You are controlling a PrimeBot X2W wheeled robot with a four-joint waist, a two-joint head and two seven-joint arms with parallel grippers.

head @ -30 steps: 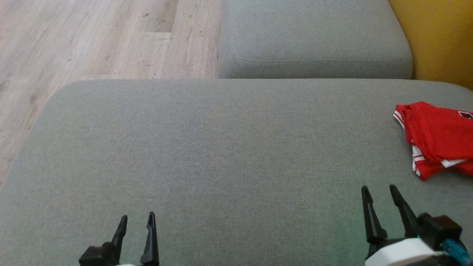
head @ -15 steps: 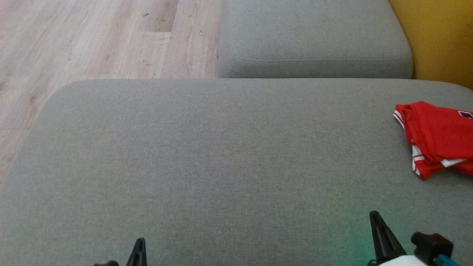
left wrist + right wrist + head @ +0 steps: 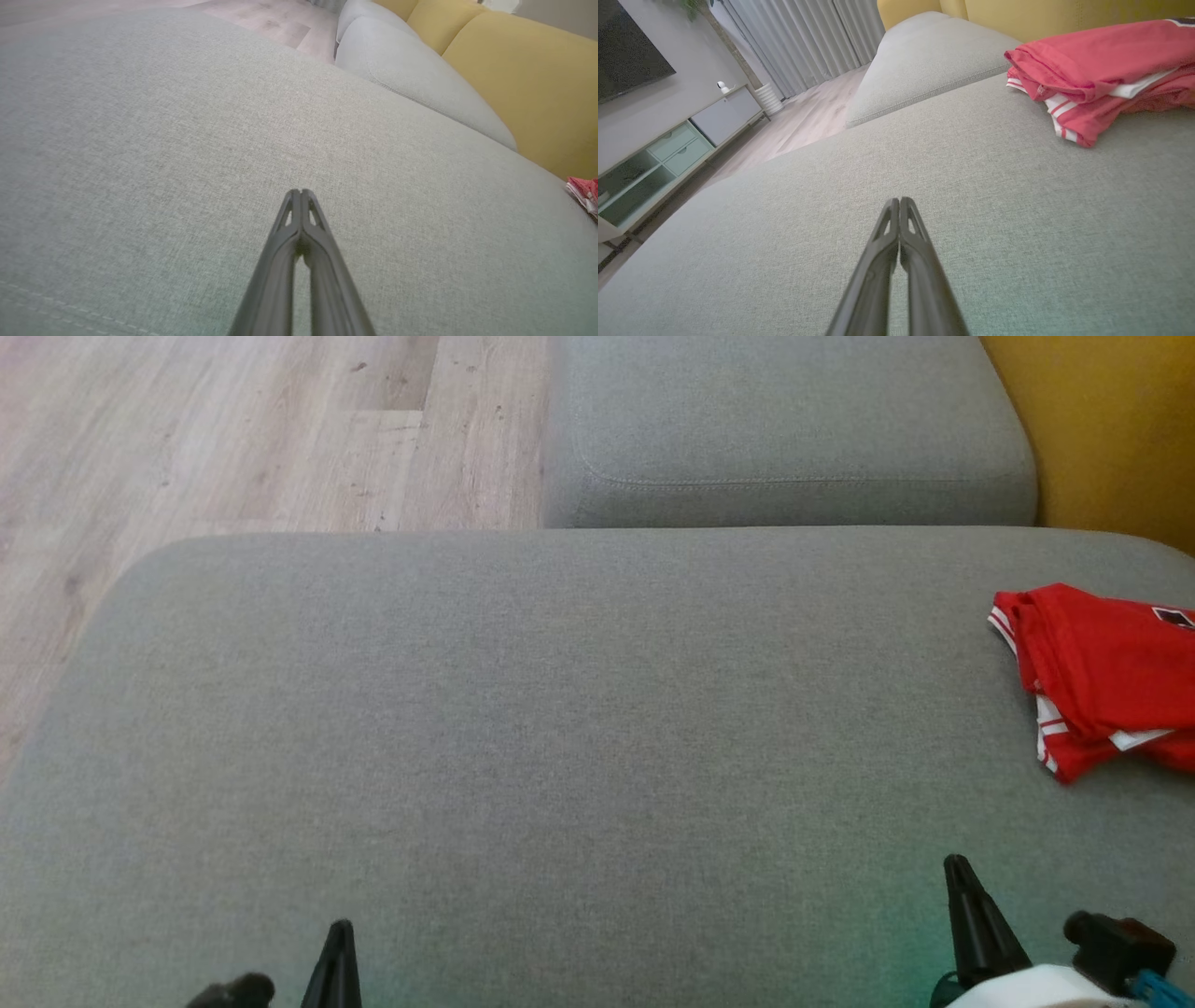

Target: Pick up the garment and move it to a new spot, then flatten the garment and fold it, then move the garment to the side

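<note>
A red garment (image 3: 1097, 667) with white striped trim lies folded in a loose stack at the far right of the grey sofa seat (image 3: 560, 728). It also shows in the right wrist view as the garment (image 3: 1097, 70), and as a small red corner (image 3: 584, 190) in the left wrist view. My left gripper (image 3: 339, 933) sits low at the bottom left, shut and empty, fingers pressed together over bare fabric (image 3: 300, 192). My right gripper (image 3: 954, 868) is at the bottom right, short of the garment, shut on nothing (image 3: 899, 200).
A second grey cushion (image 3: 784, 429) lies beyond the seat. A yellow backrest (image 3: 1102, 429) stands at the right. A wooden floor (image 3: 233, 429) runs along the left. In the right wrist view a low pale cabinet (image 3: 668, 149) and curtains (image 3: 798, 42) stand across the room.
Both grippers went from open to shut and drew back toward the bottom edge. The garment has stayed put; the camera shifted slightly.
</note>
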